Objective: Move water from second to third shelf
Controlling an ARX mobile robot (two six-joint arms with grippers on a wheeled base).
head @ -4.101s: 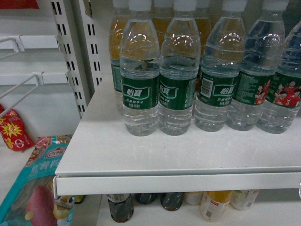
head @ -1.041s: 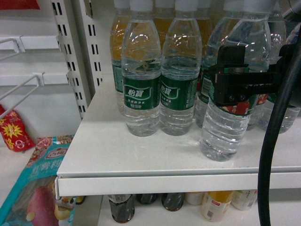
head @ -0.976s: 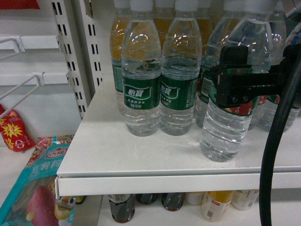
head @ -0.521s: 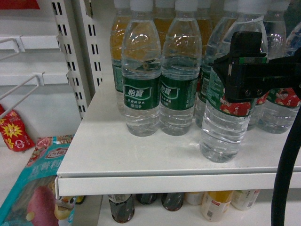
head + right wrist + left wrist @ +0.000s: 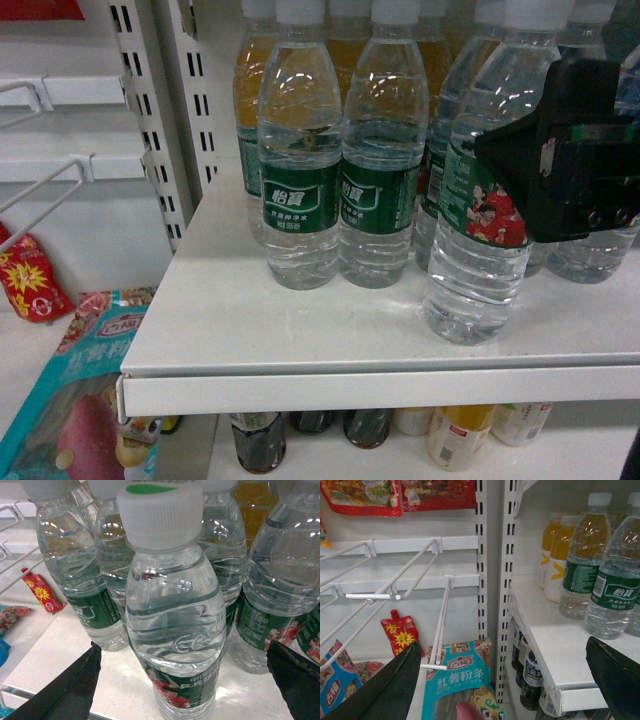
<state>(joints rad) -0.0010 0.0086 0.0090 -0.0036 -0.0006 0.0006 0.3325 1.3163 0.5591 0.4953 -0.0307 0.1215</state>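
Water bottle (image 5: 478,200) at 4 o'clock near the shelf (image 5: 300,330) front, standing upright, apart from its row. Our right gripper (image 5: 560,150) sits at 3 o'clock by its label; jaws spread wide around it in the wrist view, gripping nothing. Left gripper (image 5: 510,680) open, empty. Risk, we judge: a nudge topples neighbouring bottles (image 5: 338,160) behind.
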